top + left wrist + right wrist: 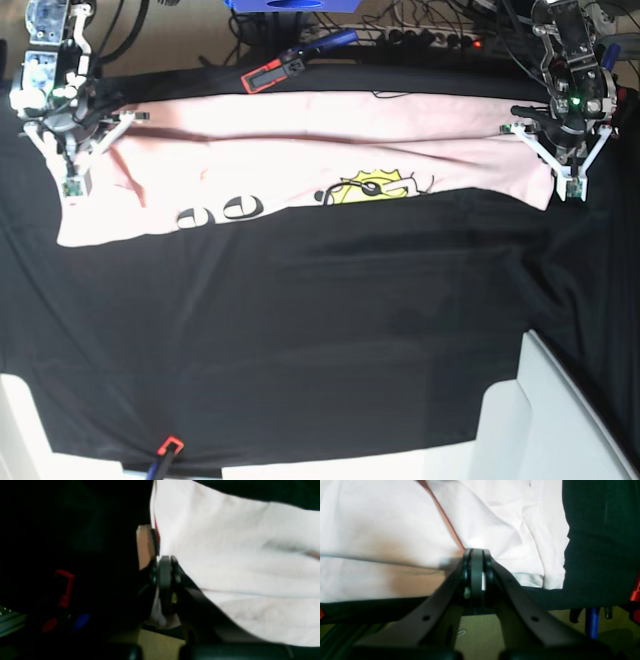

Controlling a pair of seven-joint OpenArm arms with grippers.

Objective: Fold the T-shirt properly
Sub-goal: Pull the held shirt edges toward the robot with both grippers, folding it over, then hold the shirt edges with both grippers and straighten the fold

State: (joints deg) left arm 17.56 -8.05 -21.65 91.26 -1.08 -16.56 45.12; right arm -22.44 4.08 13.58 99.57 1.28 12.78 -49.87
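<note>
The pale pink T-shirt (pixel 300 150) lies stretched sideways across the far part of the table, folded into a long band. A yellow and black print peeks out along its near edge. My left gripper (pixel 573 185) stands at the band's right end in the base view. In the left wrist view it (pixel 165 558) is shut, with pink cloth (pixel 237 555) pinched at its tips. At the left end, my right gripper (pixel 72 183) (pixel 477 551) is likewise shut on the shirt's fabric (pixel 382 530).
A big black cloth (pixel 300 330) covers the table under the shirt. A red clamp (pixel 265 75) grips the far edge and another clamp (pixel 165 450) the near edge. White panels (pixel 560 420) rise at the near corners. Cables and a power strip (pixel 430 40) lie behind.
</note>
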